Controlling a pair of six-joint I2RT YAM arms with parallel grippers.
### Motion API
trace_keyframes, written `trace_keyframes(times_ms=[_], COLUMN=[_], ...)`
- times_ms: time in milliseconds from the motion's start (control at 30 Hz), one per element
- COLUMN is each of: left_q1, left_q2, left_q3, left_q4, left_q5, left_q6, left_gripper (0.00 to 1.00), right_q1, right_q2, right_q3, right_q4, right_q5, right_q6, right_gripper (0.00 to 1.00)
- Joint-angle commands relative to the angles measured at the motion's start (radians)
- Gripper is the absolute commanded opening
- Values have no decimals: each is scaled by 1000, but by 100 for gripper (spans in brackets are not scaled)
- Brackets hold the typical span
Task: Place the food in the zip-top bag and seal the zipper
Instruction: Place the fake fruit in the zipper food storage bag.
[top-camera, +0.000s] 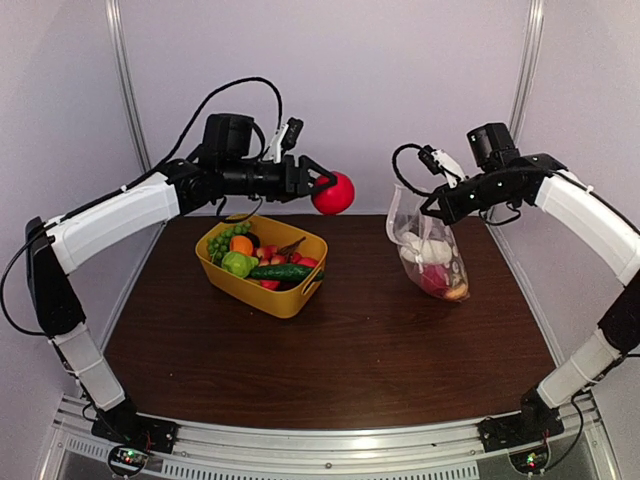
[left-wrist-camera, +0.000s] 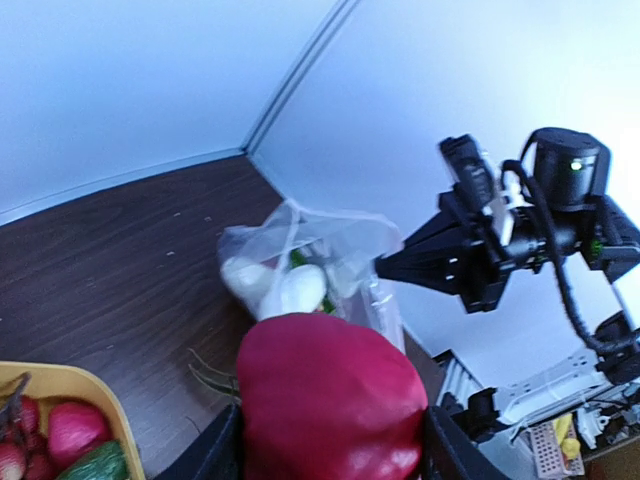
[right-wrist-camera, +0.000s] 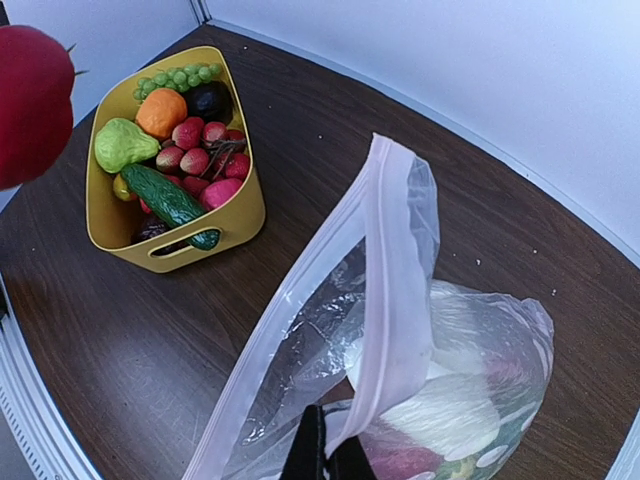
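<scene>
Top external view: the left gripper (top-camera: 322, 184) is clamped on a red fruit (top-camera: 336, 194), one jaw against each side. It holds the fruit in the air over the far edge of the table (top-camera: 350, 350), between the yellow tub (top-camera: 285, 300) and the zip-top bag (top-camera: 430, 255) and touching neither. The tub sits left of centre and holds grapes (top-camera: 222, 240), a cucumber (top-camera: 280, 271), an orange piece, a green piece and several small red pieces.

The right gripper (top-camera: 430, 208) is pressed together on the bag's upper rim. The bag hangs upright from that grip, its bottom resting on the table at the right. White pieces (top-camera: 425, 250) and a red piece (top-camera: 437, 280) lie inside it.

Right wrist view: the fingers (right-wrist-camera: 308, 455) pinch the bag's edge. The zipper (right-wrist-camera: 395, 290) rises from the grip; the mouth gapes, unsealed.

Left wrist view: the red fruit fills the lower frame between the jaws, with the bag beyond it, apart.
</scene>
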Motion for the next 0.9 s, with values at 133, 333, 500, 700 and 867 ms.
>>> trace_keyframes(times_ms=[133, 333, 500, 700, 867], left_q1=[-92, -147, -193, -204, -205], left_q2=[75, 144, 211, 293, 333], left_q3=[3, 61, 144, 202, 221], left_q4=[402, 402, 296, 177, 123], left_q5=[68, 30, -64, -178, -205], left_q6=[-169, -167, -89, -80, -94], left_gripper=[49, 48, 48, 45, 44], right_q1=[74, 100, 107, 107, 108], right_q2=[40, 45, 46, 37, 25], right_q3=[121, 144, 163, 171, 166], right_q4=[-75, -85, -87, -90, -84], right_q5=[-1, -24, -47, -81, -73], right_q6=[4, 16, 32, 41, 39], right_gripper=[0, 0, 0, 0, 0])
